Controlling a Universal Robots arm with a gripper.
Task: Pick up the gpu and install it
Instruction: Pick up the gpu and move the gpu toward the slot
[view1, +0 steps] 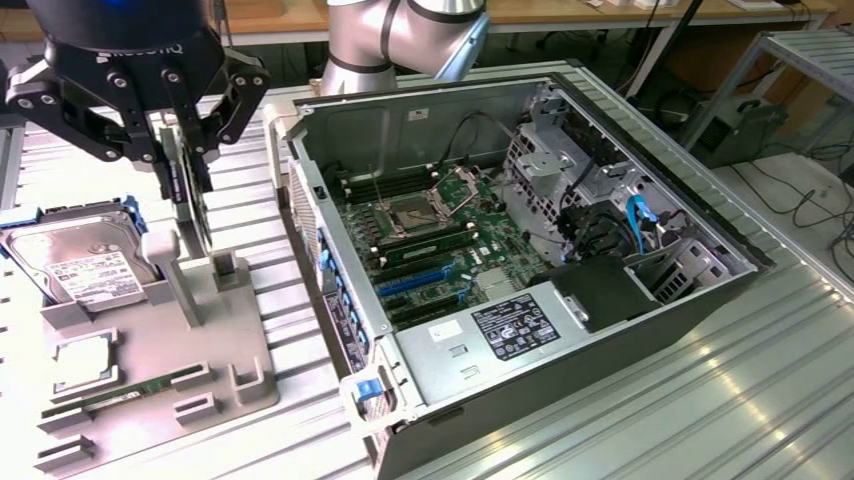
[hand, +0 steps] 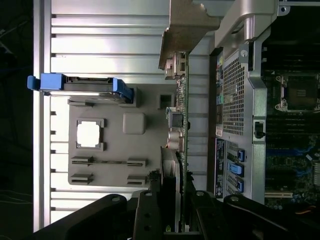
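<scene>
Hand (view1: 178, 152) clamped on the gpu (view1: 191, 210), card upright, edge-on below the fingers, grey holder (view1: 240, 350) beneath, drive (view1: 80, 265) beside, open case (view1: 400, 130) alongside, card's lower edge and fan hard to make out

An opened computer tower (view1: 387, 130) is lying on a ribbed aluminium tabletop (view1: 694, 400) beside a grey parts fixture (view1: 227, 350), with cables (view1: 807, 205) trailing across the floor, marking a robotics lab.

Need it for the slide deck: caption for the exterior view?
Gripper shut on the gpu, held upright at the grey fixture beside the open PC case.
</scene>
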